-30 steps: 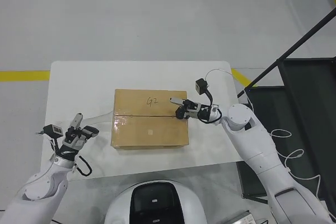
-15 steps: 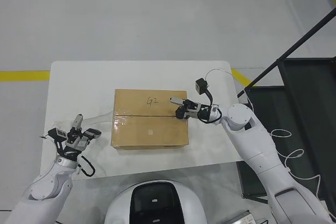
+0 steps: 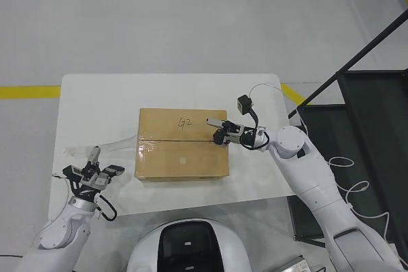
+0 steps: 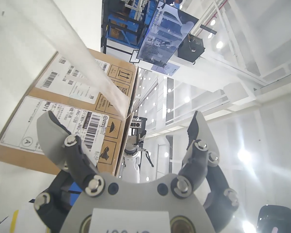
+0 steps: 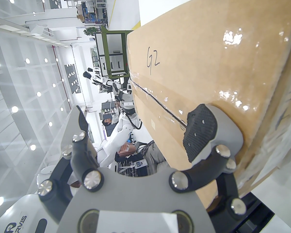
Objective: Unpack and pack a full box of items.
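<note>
A closed cardboard box point(image 3: 182, 144) marked "G2" stands in the middle of the white table point(image 3: 190, 92). A strip of clear tape point(image 3: 112, 144) runs from the box's left side out across the table. My left gripper point(image 3: 95, 173) is open near the table's front left, apart from the box and with nothing between its fingers. In the left wrist view the left gripper point(image 4: 125, 132) faces the labelled box side point(image 4: 70, 98), and the tape point(image 4: 87, 56) passes above it. My right gripper point(image 3: 216, 130) is open at the box's right edge. One right fingertip point(image 5: 203, 132) rests on the box top point(image 5: 208, 61) beside the seam.
A dark metal stair frame point(image 3: 367, 102) stands just past the table's right side. Bare table lies behind the box and along its front edge.
My left gripper has moved lower and turned slightly, still open. The right arm and the box have stayed put.
</note>
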